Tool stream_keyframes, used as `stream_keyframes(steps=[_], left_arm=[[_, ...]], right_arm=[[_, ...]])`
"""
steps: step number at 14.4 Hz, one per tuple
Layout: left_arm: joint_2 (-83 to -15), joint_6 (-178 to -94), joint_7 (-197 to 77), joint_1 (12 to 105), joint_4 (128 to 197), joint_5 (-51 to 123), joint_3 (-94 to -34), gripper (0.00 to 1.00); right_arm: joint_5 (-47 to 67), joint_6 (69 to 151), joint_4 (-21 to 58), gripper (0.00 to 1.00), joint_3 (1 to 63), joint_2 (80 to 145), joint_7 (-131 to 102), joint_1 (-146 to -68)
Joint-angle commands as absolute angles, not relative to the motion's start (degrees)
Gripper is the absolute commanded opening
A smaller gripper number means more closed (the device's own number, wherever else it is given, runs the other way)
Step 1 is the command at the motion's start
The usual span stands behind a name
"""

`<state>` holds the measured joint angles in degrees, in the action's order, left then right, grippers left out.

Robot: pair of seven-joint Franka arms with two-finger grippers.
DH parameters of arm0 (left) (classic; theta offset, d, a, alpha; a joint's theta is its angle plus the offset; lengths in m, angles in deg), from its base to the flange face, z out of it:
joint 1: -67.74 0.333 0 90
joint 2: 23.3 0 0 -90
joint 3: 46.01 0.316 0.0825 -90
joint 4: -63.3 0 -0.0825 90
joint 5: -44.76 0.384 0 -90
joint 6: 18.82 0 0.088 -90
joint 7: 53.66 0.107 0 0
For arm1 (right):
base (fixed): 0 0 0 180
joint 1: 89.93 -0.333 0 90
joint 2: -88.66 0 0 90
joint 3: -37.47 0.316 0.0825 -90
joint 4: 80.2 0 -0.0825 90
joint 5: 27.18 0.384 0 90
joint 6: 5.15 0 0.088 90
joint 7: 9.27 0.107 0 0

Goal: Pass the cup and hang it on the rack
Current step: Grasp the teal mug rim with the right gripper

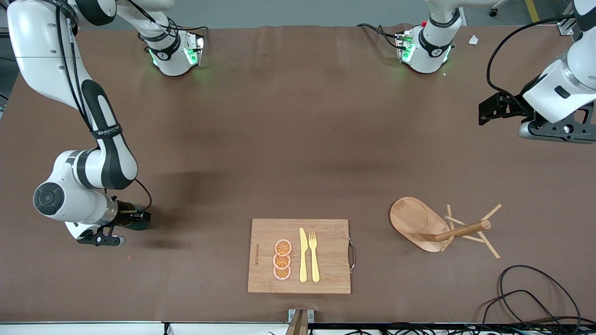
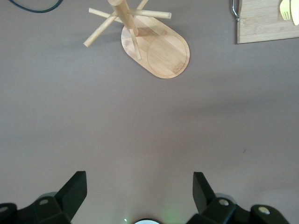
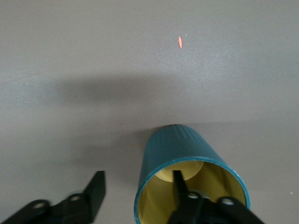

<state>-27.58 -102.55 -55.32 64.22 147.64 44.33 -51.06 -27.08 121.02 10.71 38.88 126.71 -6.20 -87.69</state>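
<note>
The teal cup (image 3: 180, 144) with its yellow inside rests on the brown table at the right arm's end. Its mouth faces my right gripper (image 3: 138, 176), and its handle does not show. That gripper is open. One finger (image 3: 180, 186) reaches inside the cup and the other finger (image 3: 96, 186) stands outside, well clear of the wall. In the front view the right gripper (image 1: 139, 219) is low over the table and hides most of the cup. The wooden rack (image 1: 414, 223) stands toward the left arm's end and also shows in the left wrist view (image 2: 163, 51). My left gripper (image 1: 485, 114) (image 2: 140, 179) waits, open and empty, above the table.
A bamboo cutting board (image 1: 330, 256) with orange slices, a yellow knife and a fork lies near the front camera, between the cup and the rack. Black cables (image 1: 535, 298) lie at the table's near corner by the rack. A small orange speck (image 3: 179, 42) lies on the table near the cup.
</note>
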Motion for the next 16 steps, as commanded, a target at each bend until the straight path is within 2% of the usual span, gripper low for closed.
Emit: stream_keyframes(steps=[1, 3, 8, 13, 16], left_arm=[[-28.0, -102.2, -54.5, 64.6, 146.5, 43.2, -50.9, 1.00], [-28.0, -102.2, -54.5, 64.6, 146.5, 43.2, -50.9, 1.00], [-28.0, -102.2, -54.5, 64.7, 146.5, 43.2, -50.8, 1.00], [-28.1, -102.2, -54.5, 64.7, 146.4, 43.2, -50.8, 1.00], [-28.1, -102.2, -54.5, 64.6, 146.4, 43.3, -50.8, 1.00]], right_arm=[[-26.8, 120.4, 10.9, 0.11, 38.8, 126.0, -6.8, -87.7], [-26.9, 120.5, 10.9, 0.05, 38.8, 126.0, -6.9, -87.6], [-27.0, 118.7, 9.9, 0.00, 39.0, 124.4, -9.5, -90.0], [-26.0, 100.3, -2.9, 0.00, 39.1, 122.9, 4.7, -103.0], [-26.1, 99.3, -7.9, 0.01, 39.1, 123.5, 16.8, -114.4]])
